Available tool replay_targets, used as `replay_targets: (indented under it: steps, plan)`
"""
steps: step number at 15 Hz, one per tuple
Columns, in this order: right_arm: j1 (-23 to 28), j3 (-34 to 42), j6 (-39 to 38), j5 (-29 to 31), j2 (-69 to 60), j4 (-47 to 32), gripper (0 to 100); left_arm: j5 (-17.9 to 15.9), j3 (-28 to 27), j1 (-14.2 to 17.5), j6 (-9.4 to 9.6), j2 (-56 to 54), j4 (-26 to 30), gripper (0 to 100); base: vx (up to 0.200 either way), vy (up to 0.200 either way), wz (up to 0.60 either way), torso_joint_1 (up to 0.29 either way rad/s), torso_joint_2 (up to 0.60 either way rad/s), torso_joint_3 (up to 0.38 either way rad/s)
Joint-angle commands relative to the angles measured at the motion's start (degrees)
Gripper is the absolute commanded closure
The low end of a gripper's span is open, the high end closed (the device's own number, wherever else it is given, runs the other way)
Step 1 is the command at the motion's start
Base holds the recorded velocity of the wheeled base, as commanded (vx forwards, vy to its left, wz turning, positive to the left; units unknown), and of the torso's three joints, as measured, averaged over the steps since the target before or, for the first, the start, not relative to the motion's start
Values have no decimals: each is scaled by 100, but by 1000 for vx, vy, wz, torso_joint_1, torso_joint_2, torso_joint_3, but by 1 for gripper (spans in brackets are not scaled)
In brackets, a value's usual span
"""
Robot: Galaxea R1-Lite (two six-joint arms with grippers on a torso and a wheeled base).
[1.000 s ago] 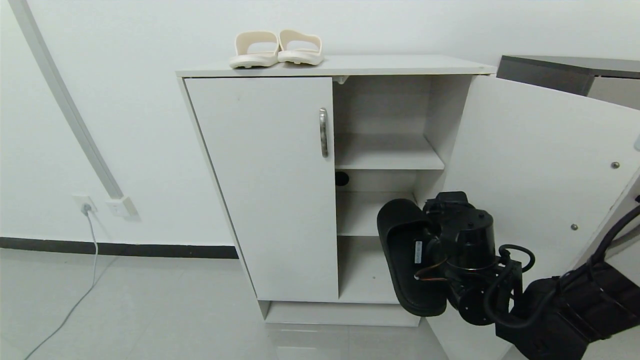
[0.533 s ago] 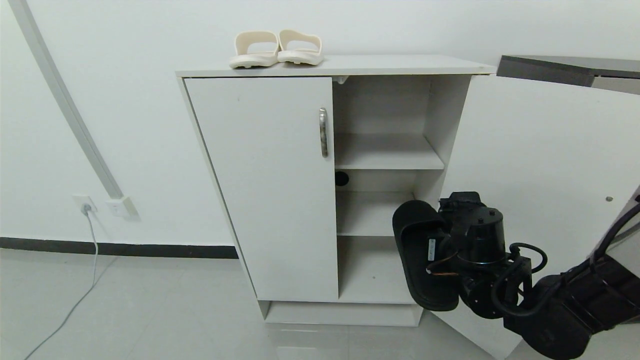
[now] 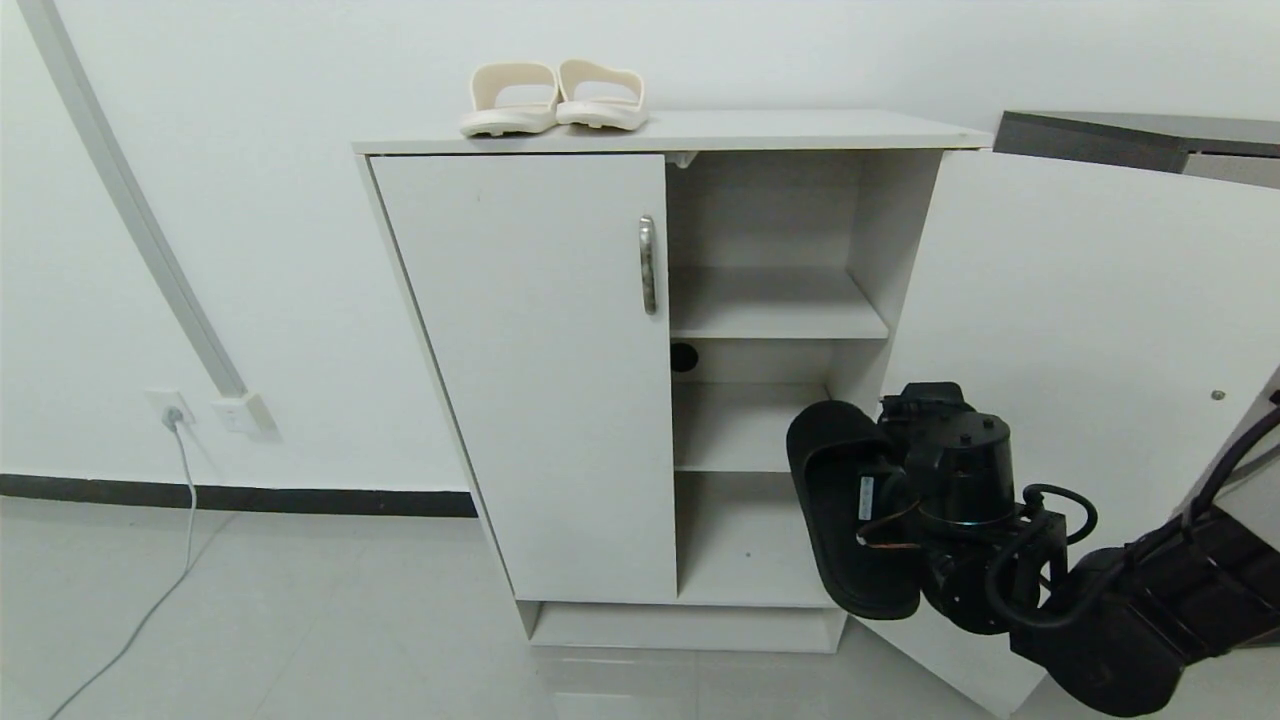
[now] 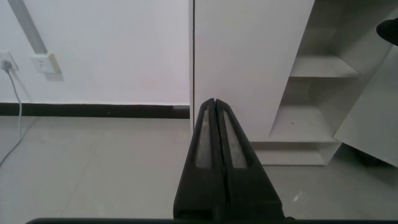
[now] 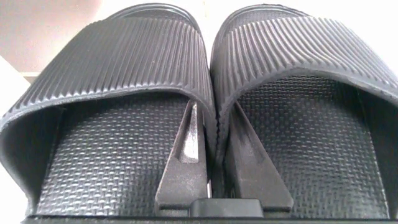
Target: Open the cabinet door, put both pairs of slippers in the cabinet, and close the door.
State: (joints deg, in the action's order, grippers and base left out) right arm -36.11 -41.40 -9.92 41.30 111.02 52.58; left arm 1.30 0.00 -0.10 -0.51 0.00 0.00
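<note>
**Black pair clamped, parked just outside the open cabinet**

Looking at a white cabinet point(image 3: 700, 130) with the left door point(image 3: 530, 380) shut and the right door point(image 3: 1080, 330) swung wide open. Showing three levels in the open half: upper shelf point(image 3: 770, 305), middle shelf point(image 3: 740, 430) and bottom shelf point(image 3: 740, 545).

Clamping the black slippers point(image 3: 840, 520) with the right gripper point(image 5: 213, 118), fingers point(image 5: 183, 162) squeezed onto the two inner side walls pressed together, one finger under each strap. Hanging the pair long-way up and down, just in front of the open half, roughly level with the middle and bottom shelves. Not inside any level yet, so outside the cabinet for now.

Leaving the cream slippers point(image 3: 553, 97) side by side on the cabinet's top, over the shut door.

Keeping the left gripper point(image 4: 214, 109) low over the floor point(image 4: 93, 174), aimed at the cabinet, fingers pressed flat together with nothing between them.
</note>
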Motion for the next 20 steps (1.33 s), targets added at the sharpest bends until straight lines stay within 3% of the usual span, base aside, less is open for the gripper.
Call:
replay_targets:
  steps: [1, 6, 10, 20]
  plan:
    - [-230, -9, 8, -140, -10, 77, 100, 1, 0, 1, -2, 0, 0, 100, 0, 0, 0, 0, 0, 0]
    - [-792, -545, -10, -474, 456, 130, 100, 1, 0, 1, 7, 0, 0, 100, 0, 0, 0, 0, 0, 0]
    - [-713, -1098, -247, -483, 1255, 130, 100, 1, 0, 1, 7, 9, 0, 100, 0, 0, 0, 0, 0, 0]
    - [-617, -1160, -300, -483, 1589, 139, 100, -16, 0, 1, 16, 9, 0, 100, 0, 0, 0, 1, 0, -72]
